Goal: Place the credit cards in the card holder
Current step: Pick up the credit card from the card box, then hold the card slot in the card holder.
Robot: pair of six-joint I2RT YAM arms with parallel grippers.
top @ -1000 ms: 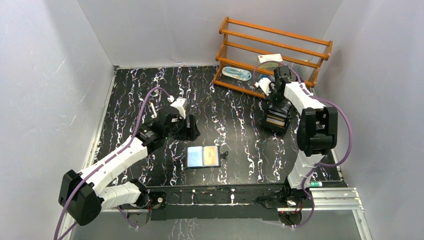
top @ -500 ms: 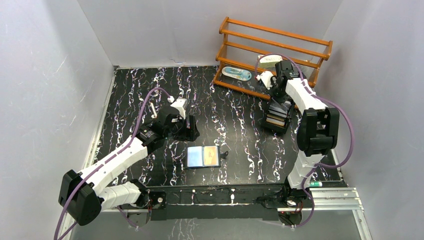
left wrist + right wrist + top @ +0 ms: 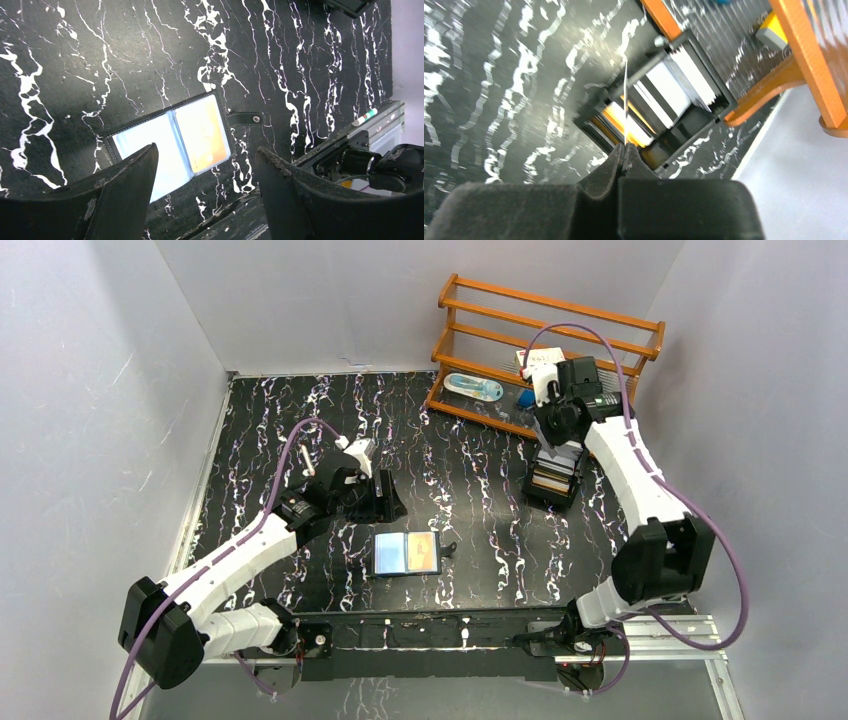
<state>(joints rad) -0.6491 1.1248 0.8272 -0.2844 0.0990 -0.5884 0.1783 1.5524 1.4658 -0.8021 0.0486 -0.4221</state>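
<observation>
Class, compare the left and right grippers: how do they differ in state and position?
The left gripper is open and empty; the right gripper is shut on a white card seen edge-on. The left gripper faces the open card holder; the right gripper is over the black box. Both are black and two-fingered.

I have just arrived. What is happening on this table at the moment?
The right gripper is shut on one thin white credit card, seen edge-on, above the black box beside the wooden rack. The left gripper hangs open over the card holder, which lies unfolded on the table.
</observation>
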